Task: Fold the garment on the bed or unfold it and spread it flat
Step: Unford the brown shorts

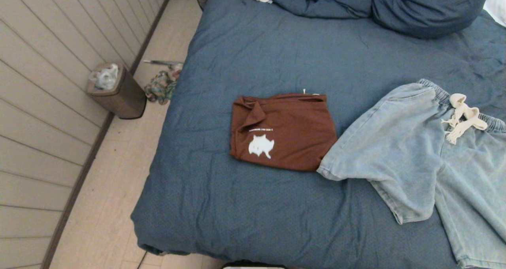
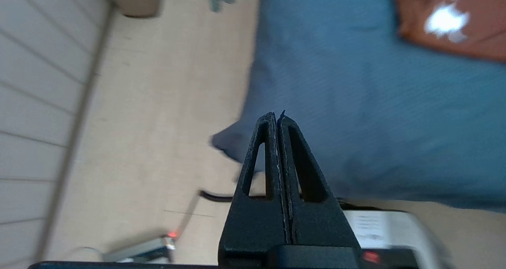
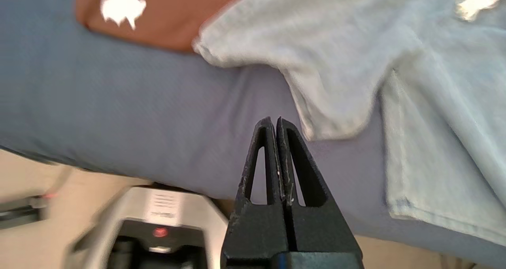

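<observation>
1. As seen from the head view, the bed (image 1: 276, 205) fills most of the scene, its slate-blue cover wrinkled, with a bunched duvet (image 1: 395, 8) of the same blue at the far end.
2. A brown shirt (image 1: 282, 130) with a white print is recorded near the middle of the bed, already folded into a compact rectangle.
3. Light denim shorts (image 1: 419, 150) with a cream drawstring (image 1: 462, 119) are noted to the robot's right of the shirt; one leg hem overlaps the shirt's near right corner. The shorts lie opened out but rumpled, and part runs past the picture's edge.
4. The left gripper (image 2: 278, 117) is seen only in its wrist view, held above the bed's near left corner where cover meets floor. Its fingers are pressed together, with nothing between them.
5. The right gripper (image 3: 274, 121) is seen only in its wrist view, held over the near edge of the bed, just short of the shorts' leg hem. Its fingers are likewise together and empty.
6. Progress, as judged: the shirt appears done; the shorts are untouched, neither folded nor smoothed. No fabric is gripped, so the work on the shorts is taken as not yet begun.
7. A bin (image 1: 118, 89) is noted on the floor beside the wall.
</observation>
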